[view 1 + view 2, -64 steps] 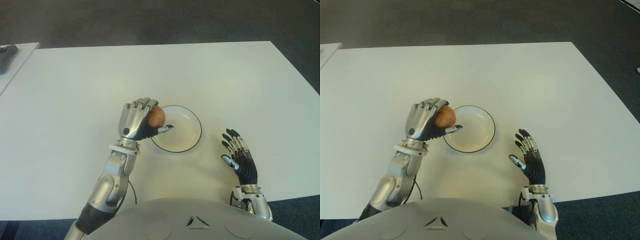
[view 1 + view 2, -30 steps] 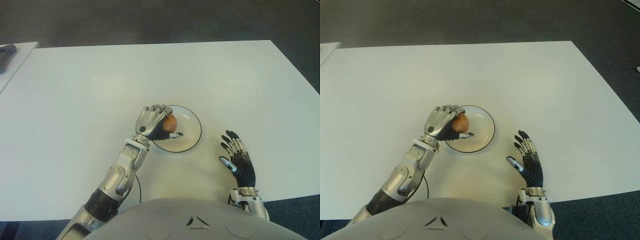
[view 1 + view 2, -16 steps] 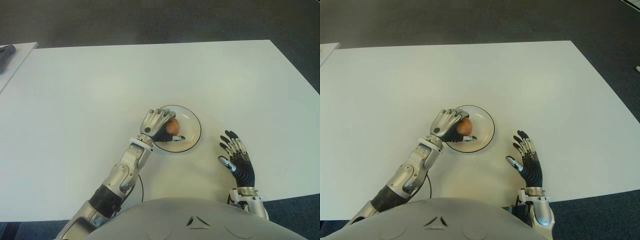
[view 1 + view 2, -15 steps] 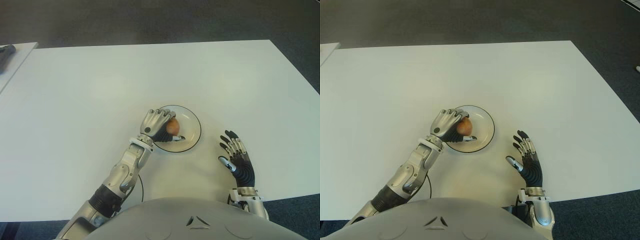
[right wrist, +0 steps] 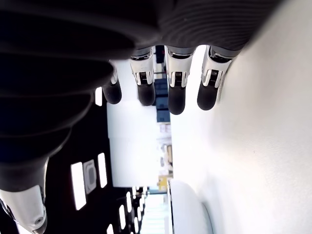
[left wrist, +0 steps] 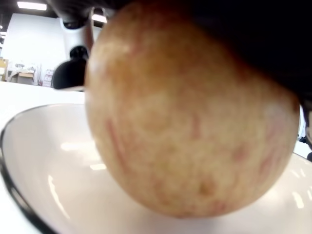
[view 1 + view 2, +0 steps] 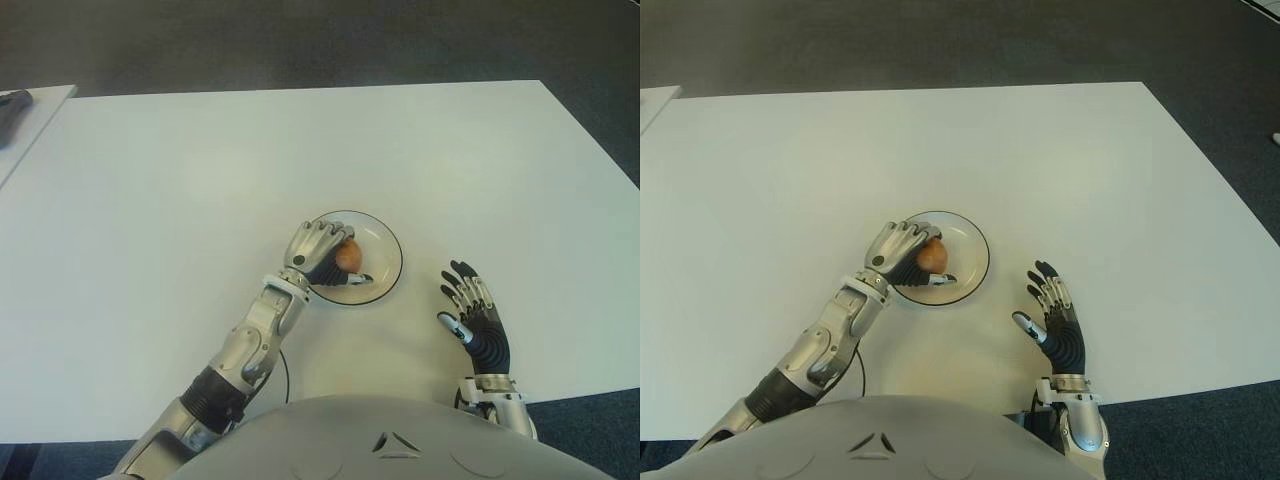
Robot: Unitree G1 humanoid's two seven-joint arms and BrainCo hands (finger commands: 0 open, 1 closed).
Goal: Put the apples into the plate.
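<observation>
Now apple (image 7: 347, 257) within left hand (image 7: 316, 250) fingers

Both eye views look steeply down from the head onto the white rectangular table (image 7: 150, 180), sharing the whole scene, the dark-rimmed white round plate (image 7: 975, 262) near frame centre. Each wrist view sits very close to its own hand, facing along the tabletop.

A broad white rectangular desk (image 7: 180, 180) fills most of the room before me. Dark grey carpeted floor (image 7: 300, 40) lies beyond its far edge. To the left stands a second white desk (image 7: 40, 110), just apart, carrying a dark object (image 7: 12, 104).
</observation>
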